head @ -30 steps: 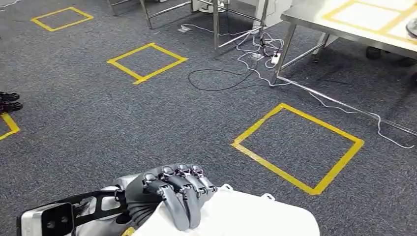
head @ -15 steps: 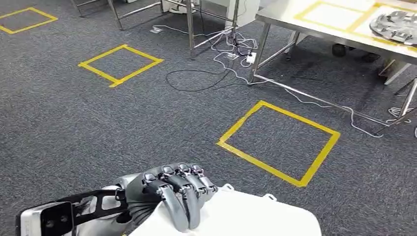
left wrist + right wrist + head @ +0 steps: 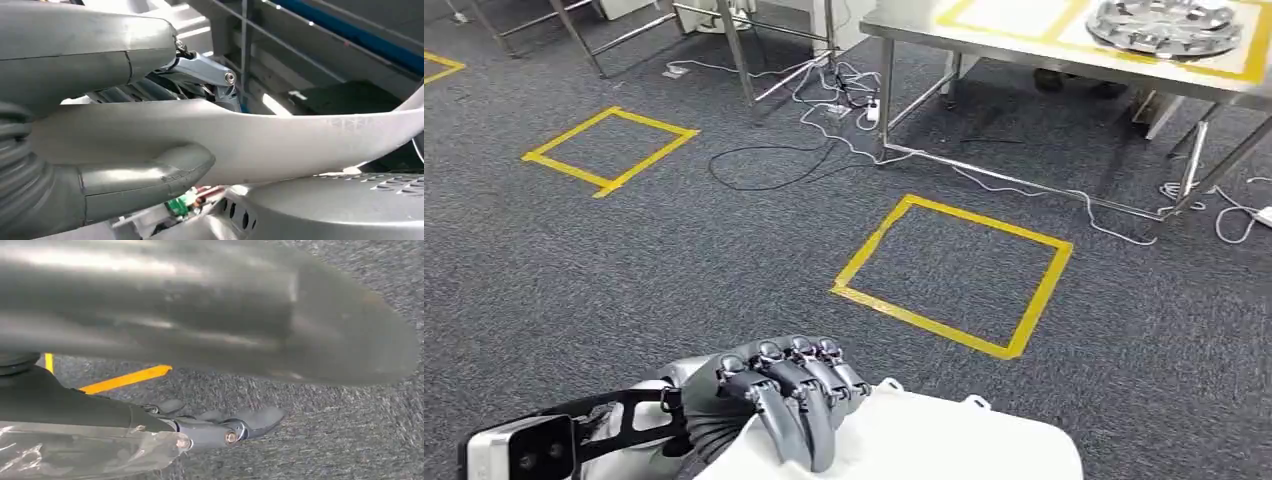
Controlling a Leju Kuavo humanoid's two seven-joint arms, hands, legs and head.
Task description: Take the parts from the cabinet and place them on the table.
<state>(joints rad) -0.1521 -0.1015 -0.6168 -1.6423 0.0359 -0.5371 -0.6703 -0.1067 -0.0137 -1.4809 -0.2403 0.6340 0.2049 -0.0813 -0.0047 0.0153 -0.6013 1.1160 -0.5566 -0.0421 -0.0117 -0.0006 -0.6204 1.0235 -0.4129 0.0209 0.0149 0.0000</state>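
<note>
L hand [image 3: 789, 400] sits low in head view, dark fingers [image 3: 796, 425] curled over the edge of a large white curved plastic part [image 3: 904, 440]; it grips that part, carried close to the body. L wrist view: thick grey thumb [image 3: 145, 172] pressed under the same pale panel [image 3: 280, 137], darker fingers above it. R hand [image 3: 210, 315] is a blurred grey mass in R wrist view, with clear plastic film [image 3: 75, 452] beside it; can't tell if it's spread or closed, or holding anything. Steel-legged table [image 3: 1044, 55] stands far ahead, yellow tape outlines on top, 1 round silver wheel-cover-like part [image 3: 1169, 25] lying in one outline. Grey carpet floor [image 3: 724, 280] carries 2 full yellow tape squares, near [image 3: 869, 250] and far [image 3: 614, 185], plus a corner of a 3rd at the edge. White and black cables [image 3: 824, 120] trail under the table.
</note>
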